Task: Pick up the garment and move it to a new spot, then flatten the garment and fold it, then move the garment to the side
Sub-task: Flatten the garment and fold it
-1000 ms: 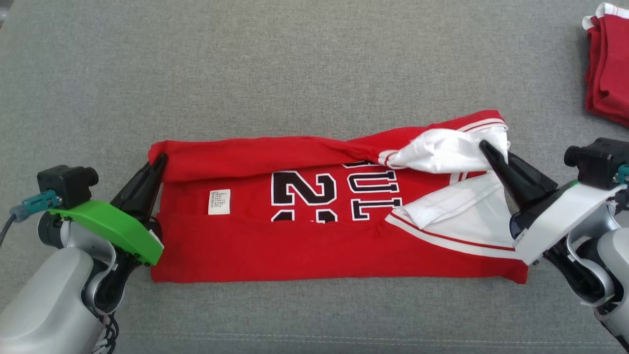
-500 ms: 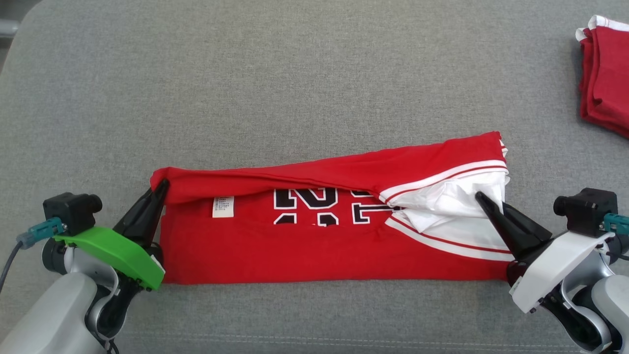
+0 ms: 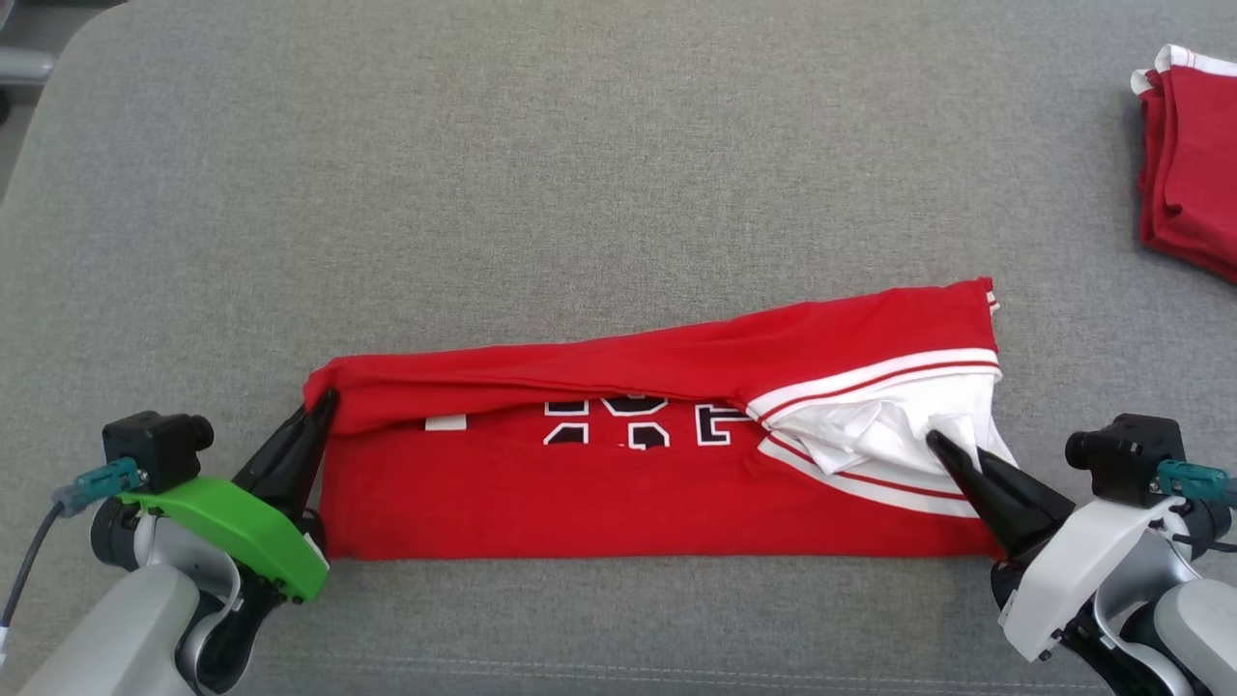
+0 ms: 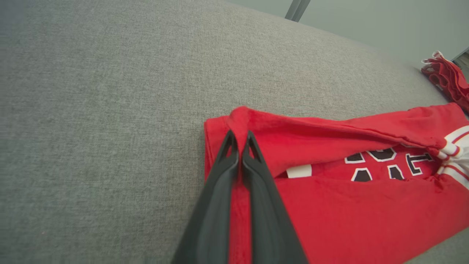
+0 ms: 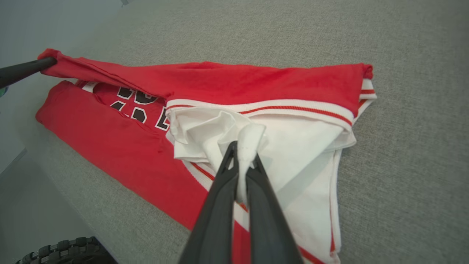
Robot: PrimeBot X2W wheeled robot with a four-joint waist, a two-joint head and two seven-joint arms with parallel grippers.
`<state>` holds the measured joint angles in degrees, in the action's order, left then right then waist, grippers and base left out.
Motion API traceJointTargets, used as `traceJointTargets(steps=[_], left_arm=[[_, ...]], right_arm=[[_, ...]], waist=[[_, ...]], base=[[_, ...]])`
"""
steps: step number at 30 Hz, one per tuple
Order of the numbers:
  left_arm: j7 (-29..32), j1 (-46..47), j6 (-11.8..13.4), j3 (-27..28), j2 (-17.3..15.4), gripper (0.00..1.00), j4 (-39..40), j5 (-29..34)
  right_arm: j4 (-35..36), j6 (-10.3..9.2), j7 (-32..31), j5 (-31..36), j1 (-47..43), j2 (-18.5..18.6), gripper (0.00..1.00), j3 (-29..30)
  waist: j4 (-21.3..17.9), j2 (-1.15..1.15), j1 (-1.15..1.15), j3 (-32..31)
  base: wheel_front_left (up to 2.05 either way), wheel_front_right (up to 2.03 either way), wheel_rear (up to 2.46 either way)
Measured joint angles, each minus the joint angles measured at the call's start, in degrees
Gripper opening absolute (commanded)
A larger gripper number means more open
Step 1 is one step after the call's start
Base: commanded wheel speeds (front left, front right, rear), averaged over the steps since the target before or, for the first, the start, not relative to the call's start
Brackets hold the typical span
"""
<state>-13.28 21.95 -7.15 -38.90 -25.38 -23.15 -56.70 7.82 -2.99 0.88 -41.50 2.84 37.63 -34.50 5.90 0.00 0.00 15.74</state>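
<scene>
The left gripper [image 3: 326, 401] clamped the garment [image 3: 618, 507] at its red fold; the right gripper [image 3: 935, 443] clamped its white fabric; the lettering [image 3: 633, 433] was half covered.

Grey woven-fabric table [image 3: 618, 174] spans frame; rounded corner upper left; stitched seam [image 3: 580, 665] near bottom edge. Smooth grey floor [image 5: 36, 212] lower left. Plain grey-green wall [image 4: 384, 25] upper right, dark slanted post [image 4: 297, 9] at top. Soft, even light.
</scene>
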Motion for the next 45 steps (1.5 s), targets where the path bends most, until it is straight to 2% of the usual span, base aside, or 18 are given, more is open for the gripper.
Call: traceJointTargets(steps=[2,3,4,5,16,24,31,34,45], left_arm=[[-0.4,-0.31,0.0,-0.04,-0.1,0.45,-0.44,0.4],[-0.4,-0.58,0.0,-0.12,-0.3,0.68,-0.54,0.85],[-0.4,-0.89,-0.01,-0.15,-0.46,0.92,-0.7,1.0],[-0.4,-1.13,-0.01,-0.31,-0.65,1.0,-0.96,1.08],[-0.66,-2.64,0.16,-0.11,-1.18,1.0,-2.26,4.22],[-0.97,-4.65,4.8,5.53,-1.94,1.0,0.86,6.89],[-0.99,-7.11,8.98,12.24,0.9,1.0,7.24,11.41],[-0.99,-9.38,10.61,14.16,1.6,1.0,9.49,13.3],[-1.11,-16.54,12.54,15.24,3.52,1.0,18.02,21.11]], right_arm=[[-0.27,-0.02,-0.02,0.44,-0.12,0.0,0.46,-0.57],[-0.33,-0.1,-0.2,0.54,-0.13,0.0,0.64,-0.76],[-0.42,-0.11,-0.2,0.67,-0.17,0.01,1.0,-0.93],[-0.55,-0.14,-0.2,0.94,-0.28,0.02,1.0,-1.03],[-1.51,-0.73,0.27,1.2,-1.53,-0.79,1.0,-0.9],[-1.49,-2.29,2.72,0.89,-3.92,-1.36,1.0,2.0],[-2.87,-3.66,6.75,0.62,-6.28,-1.21,1.0,6.62],[-4.22,-3.68,8.08,0.6,-7.5,-1.43,1.0,8.04],[-10.51,-4.15,10.2,-4.94,-15.5,-5.05,1.0,12.58]], waist=[[-0.01,0.0,0.0,-0.33],[-0.02,0.0,0.0,-0.53],[-0.04,0.0,0.0,-0.73],[-0.07,0.0,0.0,-0.95],[-0.4,0.0,0.0,-4.32],[-0.79,0.0,0.0,-6.74],[-0.35,0.0,0.0,-9.41],[-0.03,0.0,0.0,-10.87],[2.95,0.0,0.0,-14.95]], base=[[0.0,0.0,0.0],[0.0,0.0,0.0],[0.0,0.0,0.0],[0.0,0.0,0.0],[0.0,0.0,0.0],[0.0,0.0,0.0],[0.0,0.0,0.0],[0.0,0.0,0.0],[0.0,0.0,0.0]])
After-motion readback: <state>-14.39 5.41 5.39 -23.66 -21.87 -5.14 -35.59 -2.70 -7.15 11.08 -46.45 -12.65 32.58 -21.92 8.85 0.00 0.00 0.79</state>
